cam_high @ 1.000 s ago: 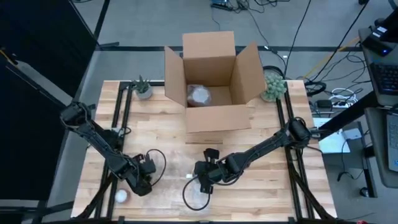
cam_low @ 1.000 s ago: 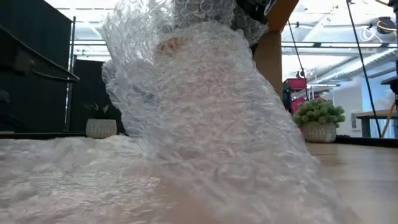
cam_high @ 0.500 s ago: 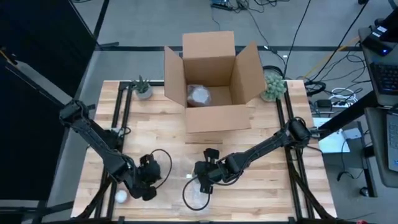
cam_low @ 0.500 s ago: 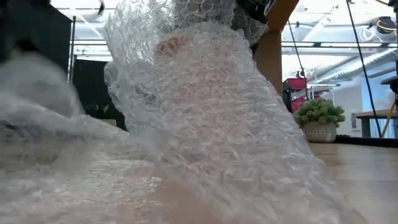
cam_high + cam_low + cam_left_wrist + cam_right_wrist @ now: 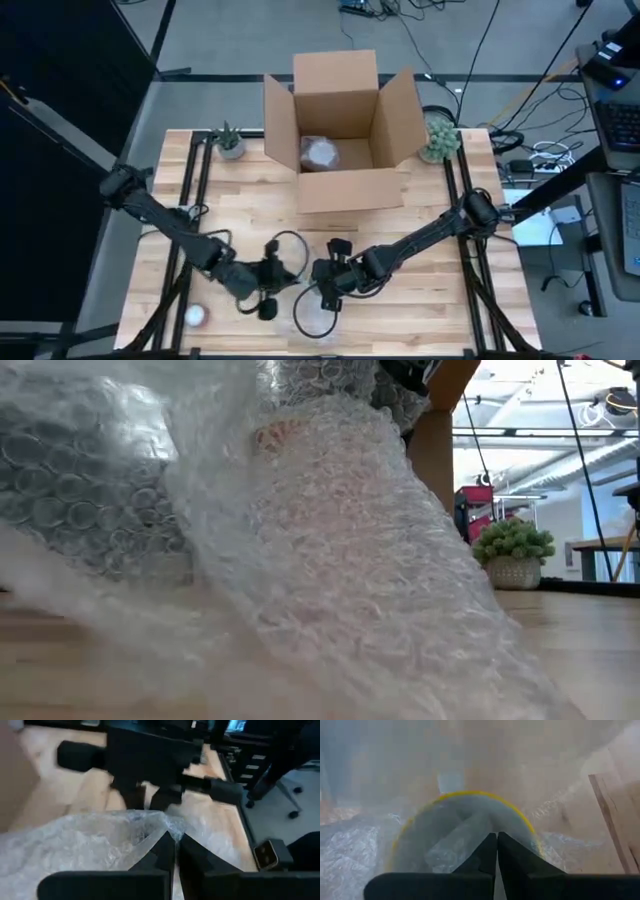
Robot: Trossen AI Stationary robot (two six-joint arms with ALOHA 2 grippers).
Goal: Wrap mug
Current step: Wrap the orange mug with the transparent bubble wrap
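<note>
A sheet of clear bubble wrap [image 5: 350, 560] lies on the table's near middle and fills the low view. The mug shows only in the right wrist view, as a yellow rim [image 5: 465, 795] behind the wrap. My right gripper [image 5: 326, 284] is over it, shut on wrap [image 5: 462, 842]. Just to its left, my left gripper [image 5: 268, 292] is shut on the sheet's edge [image 5: 150, 822]. In the left wrist view my right gripper [image 5: 150, 795] stands close ahead. My left gripper pinches the bubble wrap's edge [image 5: 167, 827] between its two fingers, coming from the table's left. That part of the sheet [image 5: 80, 480] is lifted off the table and bulges slack. My right gripper pinches a fold of wrap [image 5: 475, 837] in front of the mug's rim. Whether it also has the mug I cannot tell.
An open cardboard box [image 5: 340, 125] with a wrapped bundle [image 5: 322, 152] inside stands at the far middle. Small potted plants [image 5: 229, 140] [image 5: 438, 138] flank it. A white ball [image 5: 195, 316] lies near the front left corner.
My left gripper has swept toward the table's middle, close to my right gripper, carrying the wrap's edge. The sheet's left part has lifted off the table and folded over toward the mug. The part at my right gripper has stayed put.
</note>
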